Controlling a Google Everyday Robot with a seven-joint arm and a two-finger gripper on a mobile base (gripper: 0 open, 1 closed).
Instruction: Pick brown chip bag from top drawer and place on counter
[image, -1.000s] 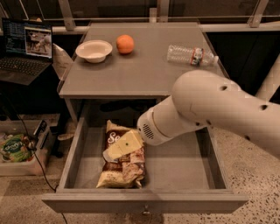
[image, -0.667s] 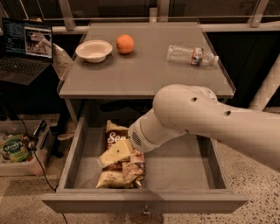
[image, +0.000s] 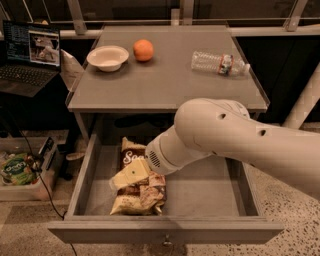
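Note:
The brown chip bag lies flat in the left half of the open top drawer, with its white lettering toward the back and its pale bottom edge toward the front. My gripper is down inside the drawer, right over the middle of the bag, and hides part of it. The thick white arm reaches in from the right, across the drawer. The grey counter is above the drawer.
On the counter stand a white bowl, an orange and a clear plastic bottle lying on its side. A laptop is at the far left. A bin with a green packet sits on the floor at the left.
My arm and gripper have moved left and down, further over the chip bag. The bag has not moved.

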